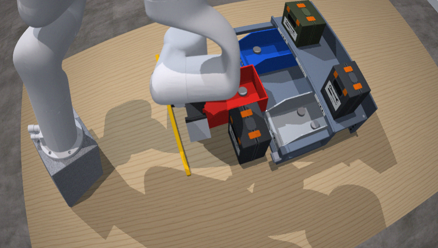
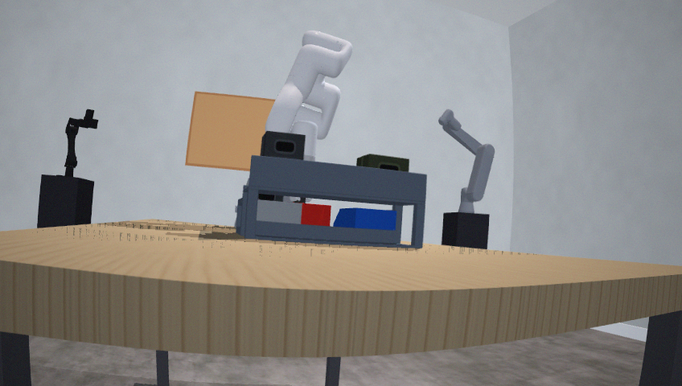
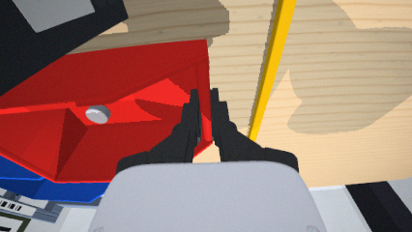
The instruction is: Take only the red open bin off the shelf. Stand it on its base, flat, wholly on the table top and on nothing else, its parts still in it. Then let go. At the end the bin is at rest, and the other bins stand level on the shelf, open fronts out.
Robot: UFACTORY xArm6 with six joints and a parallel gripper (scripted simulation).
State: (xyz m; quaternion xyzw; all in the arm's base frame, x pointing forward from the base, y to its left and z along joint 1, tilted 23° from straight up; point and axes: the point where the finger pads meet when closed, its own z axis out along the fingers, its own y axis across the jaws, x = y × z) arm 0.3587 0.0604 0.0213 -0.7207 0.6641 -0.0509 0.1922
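Observation:
The red bin (image 1: 246,99) (image 2: 316,214) (image 3: 121,72) is out in front of the shelf (image 1: 319,61) (image 2: 334,182), upright, with a grey disc (image 1: 242,91) (image 3: 98,114) in it. My gripper (image 3: 205,100) is shut on its end wall, one finger inside and one outside. The arm hides part of bin and fingers in the top view. Whether the bin's base touches the table cannot be told. The blue bin (image 1: 276,62) (image 2: 368,218) and the grey bin (image 1: 290,127) (image 2: 278,211) sit level in the shelf, open fronts out, with an empty bay between them.
A black case (image 1: 251,135) (image 3: 29,53) stands on the table close beside the red bin. A yellow bar (image 1: 178,135) (image 3: 276,53) lies across the table on the robot's side. A dark case (image 1: 347,89) (image 2: 287,145) and a green case (image 1: 310,29) (image 2: 383,162) stand on top of the shelf.

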